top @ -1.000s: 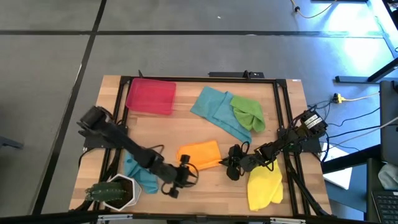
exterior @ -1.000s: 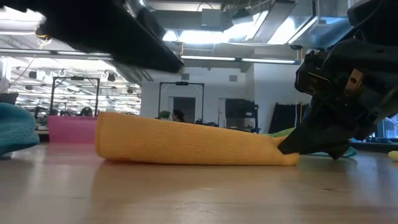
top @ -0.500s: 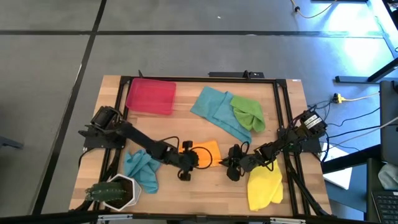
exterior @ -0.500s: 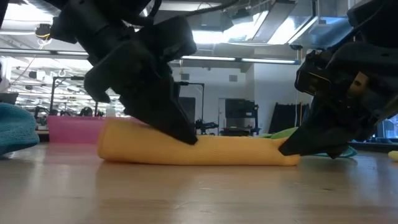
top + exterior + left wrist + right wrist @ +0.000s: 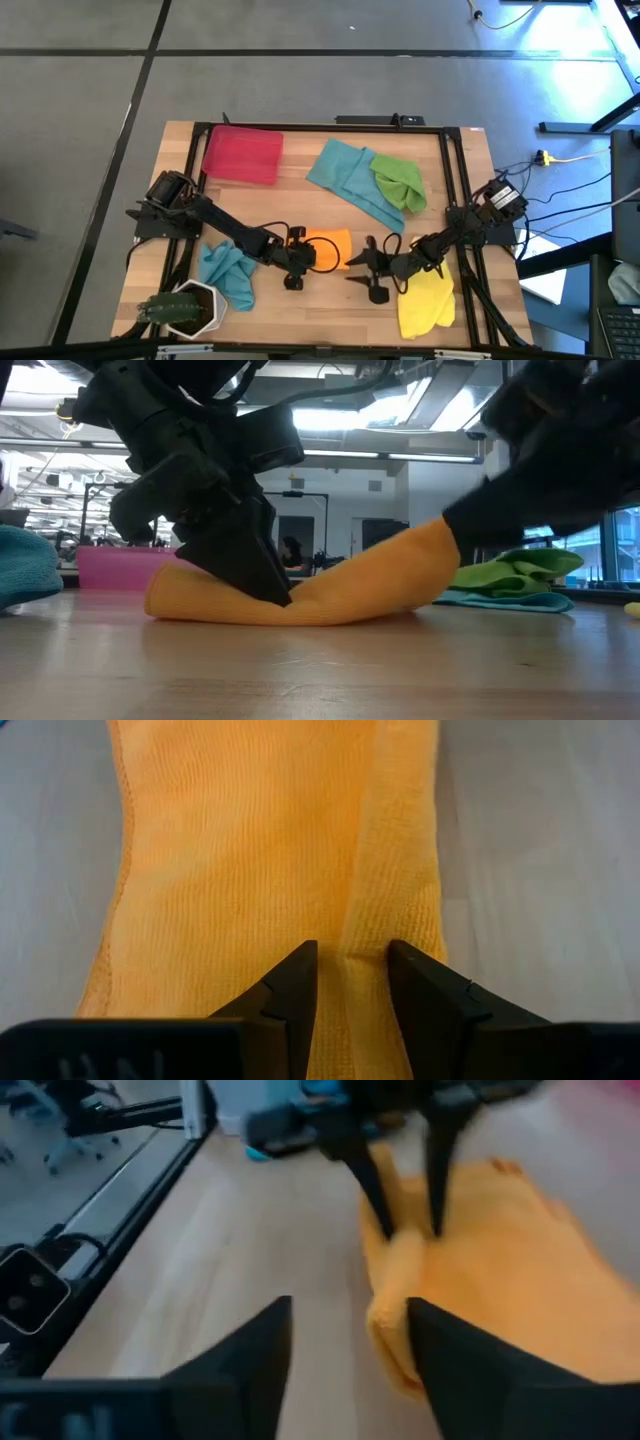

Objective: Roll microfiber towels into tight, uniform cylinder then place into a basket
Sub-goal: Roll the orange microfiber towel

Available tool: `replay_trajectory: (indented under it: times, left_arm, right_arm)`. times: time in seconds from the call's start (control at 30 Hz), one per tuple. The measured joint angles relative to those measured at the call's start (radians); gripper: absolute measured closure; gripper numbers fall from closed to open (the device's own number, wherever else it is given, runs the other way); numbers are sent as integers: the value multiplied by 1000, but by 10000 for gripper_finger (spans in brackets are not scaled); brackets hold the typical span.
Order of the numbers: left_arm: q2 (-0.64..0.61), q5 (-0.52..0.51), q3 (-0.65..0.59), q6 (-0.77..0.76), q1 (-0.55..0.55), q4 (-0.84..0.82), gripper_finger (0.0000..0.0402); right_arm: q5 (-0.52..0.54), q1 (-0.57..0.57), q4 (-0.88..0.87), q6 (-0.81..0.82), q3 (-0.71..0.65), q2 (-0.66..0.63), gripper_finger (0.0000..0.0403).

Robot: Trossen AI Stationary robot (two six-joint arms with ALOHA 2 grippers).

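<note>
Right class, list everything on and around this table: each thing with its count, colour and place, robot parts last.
Orange towel: one, table middle, partly rolled.
Teal towels: two, one at the far side, one beside the plant pot.
Green towel: one, lying on the far teal towel.
Yellow towel: one, near right corner.
Basket: one, red, far left, nothing in it.
Plant pot: one, white, near left corner.
Table: one, wooden.
Left gripper: fingers part open, pressing down on the orange towel.
Right gripper: fingers open, just off the orange towel's right end.

Folded towel [image 5: 328, 249] between both tools, basket [image 5: 242, 155] behind
</note>
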Motion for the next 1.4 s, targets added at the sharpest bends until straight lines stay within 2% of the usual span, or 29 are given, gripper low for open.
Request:
replay_trajectory:
  times: [0.17, 0.33, 0.5, 0.63, 0.87, 0.9, 1.07, 1.4]
  left_arm:
    - [0, 0, 0, 0, 0, -2, 286]
    - [0, 1, 0, 0, 1, -4, 286]
    - [0, 2, 0, 5, 2, -5, 286]
    - [-1, 4, 0, 5, 8, -5, 286]
    - [-1, 4, 0, 6, 8, -4, 286]
    - [-1, 4, 0, 6, 8, -3, 286]
    - [-1, 4, 0, 7, 8, -2, 286]
    - [-13, -1, 5, 5, 5, -14, 286]
  right_arm:
    - [20, 36, -94, -208, 93, 0, 146]
    - [122, 81, -329, -380, 220, 0, 140]
    - [173, 99, -546, -376, 323, 6, 146]
    - [175, 89, -596, -346, 344, 43, 190]
    - [220, 26, -595, -239, 341, 54, 373]
    - [212, 14, -598, -226, 341, 54, 387]
    - [136, -43, -638, -159, 340, 54, 385]
    - [131, -84, -750, -60, 340, 54, 396]
